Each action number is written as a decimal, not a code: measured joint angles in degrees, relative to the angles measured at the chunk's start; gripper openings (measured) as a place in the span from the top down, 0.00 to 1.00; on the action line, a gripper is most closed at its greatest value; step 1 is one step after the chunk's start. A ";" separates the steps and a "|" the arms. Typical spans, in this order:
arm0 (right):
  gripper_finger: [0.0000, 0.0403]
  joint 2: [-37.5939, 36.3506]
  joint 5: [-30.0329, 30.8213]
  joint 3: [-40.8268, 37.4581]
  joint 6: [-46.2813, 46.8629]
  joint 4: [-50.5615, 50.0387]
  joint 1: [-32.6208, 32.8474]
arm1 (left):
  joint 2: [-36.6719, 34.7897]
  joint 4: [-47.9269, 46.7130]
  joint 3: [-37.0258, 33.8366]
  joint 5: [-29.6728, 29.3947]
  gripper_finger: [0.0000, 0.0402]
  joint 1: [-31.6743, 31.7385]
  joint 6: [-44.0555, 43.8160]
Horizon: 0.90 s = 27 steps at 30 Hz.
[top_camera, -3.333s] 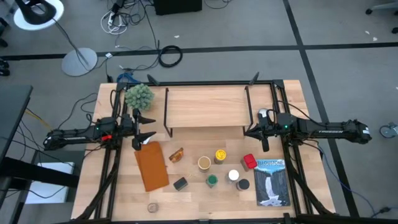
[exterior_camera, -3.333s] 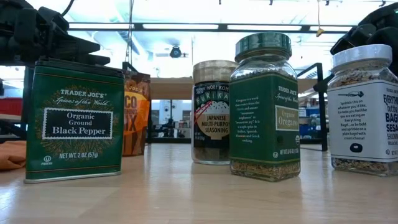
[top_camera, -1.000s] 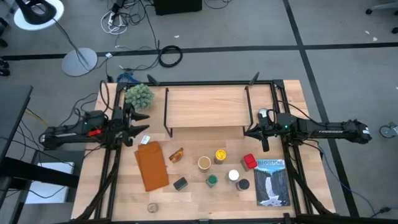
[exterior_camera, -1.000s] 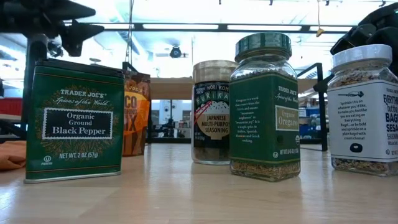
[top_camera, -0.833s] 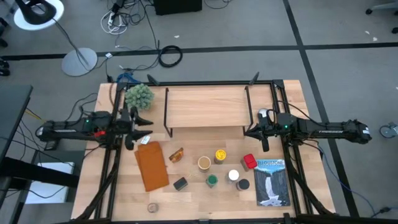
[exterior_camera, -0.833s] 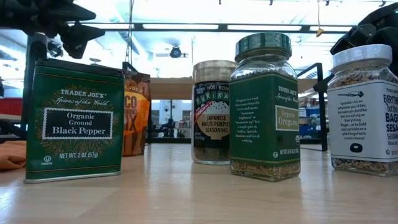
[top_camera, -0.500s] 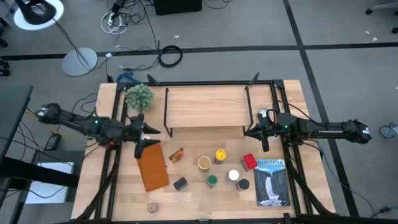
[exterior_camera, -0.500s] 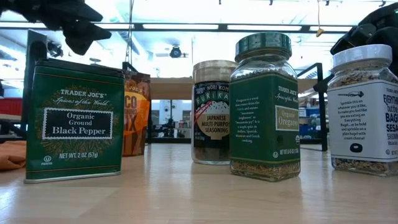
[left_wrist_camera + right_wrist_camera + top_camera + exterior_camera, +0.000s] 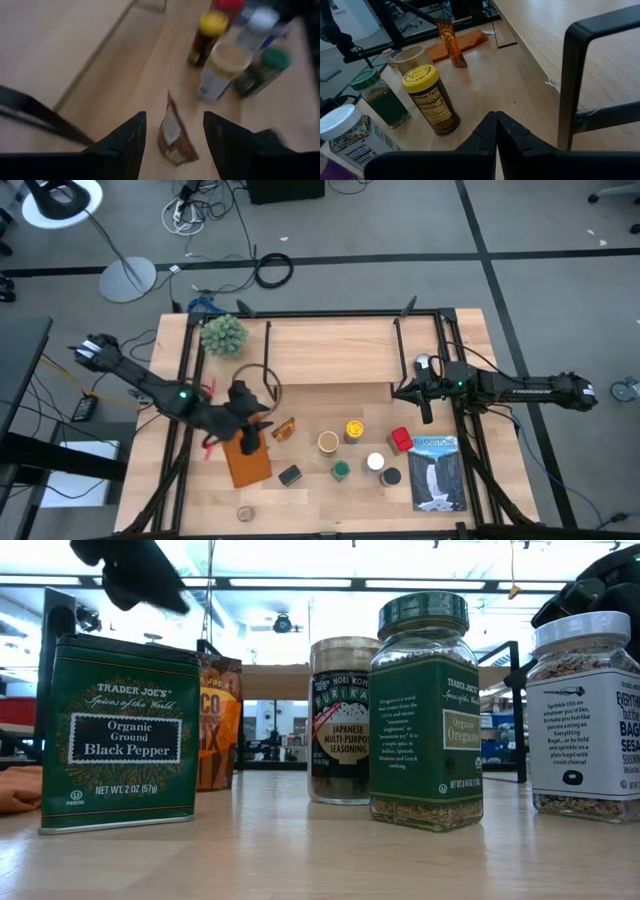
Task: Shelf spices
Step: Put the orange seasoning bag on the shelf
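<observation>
— Where do we find our left gripper (image 9: pixel 252 423)?

— Over the table's left half, above the flat orange-brown cloth (image 9: pixel 245 454), near the upright brown spice packet (image 9: pixel 173 135). Its jaws stand wide apart and hold nothing; the packet shows between the two dark fingers (image 9: pixel 122 145) but apart from them.

— And our right gripper (image 9: pixel 402 391)?

— Near the right legs of the low wooden-topped shelf with black wire legs (image 9: pixel 330 352), fingers pressed together on nothing.

— The spices?

— All on the tabletop in front of the shelf: yellow-lidded jar (image 9: pixel 354 429), tan-lidded jar (image 9: pixel 328 442), green-lidded oregano jar (image 9: pixel 426 710), white-lidded jar (image 9: pixel 375 462), red tin (image 9: pixel 401 440), green black-pepper tin (image 9: pixel 120 733).
</observation>
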 joint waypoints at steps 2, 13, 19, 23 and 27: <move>0.97 0.02 0.00 0.00 0.00 0.00 0.00 | 3.66 -1.57 1.80 0.49 0.50 0.61 -1.56; 0.97 0.01 -0.02 0.00 0.00 0.00 0.02 | 14.39 -2.27 4.01 6.83 0.50 4.73 -6.38; 0.97 0.00 -0.01 0.00 0.02 0.11 0.01 | 15.44 -2.83 4.02 7.71 0.63 6.63 -6.52; 0.97 0.01 0.00 0.00 0.01 0.18 0.01 | 15.41 -2.16 4.05 9.06 0.84 7.09 -5.83; 0.97 0.02 0.00 0.00 0.00 0.24 0.00 | 15.33 -3.15 6.40 9.89 0.98 7.06 -1.43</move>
